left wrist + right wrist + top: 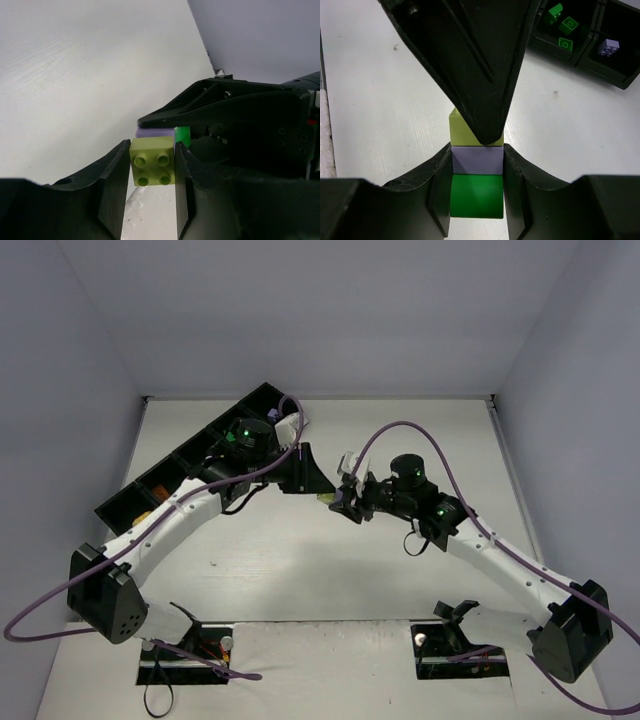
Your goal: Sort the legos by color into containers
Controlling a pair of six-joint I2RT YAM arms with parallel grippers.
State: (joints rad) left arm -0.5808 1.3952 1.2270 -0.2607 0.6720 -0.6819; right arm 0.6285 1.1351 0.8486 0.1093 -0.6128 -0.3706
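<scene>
Three legos are stuck in one stack between my two grippers, above the middle of the table. My left gripper (152, 167) is shut on the lime lego (152, 161) at one end, its studs facing the camera. My right gripper (477, 175) is shut on the purple lego (477, 160) and the green lego (476, 196) behind it. The lime lego (460, 131) sticks out beyond them, partly hidden by a left finger (470, 60). From above, both grippers (318, 485) (347, 503) meet at the stack (326, 498). The containers are compartments of a black tray (125, 502).
In the right wrist view, one tray (588, 40) compartment holds green legos (560, 22) and the one beside it a purple lego (610, 46). The tray runs diagonally along the table's far left. Purple cables loop over both arms. Grey walls close in the table.
</scene>
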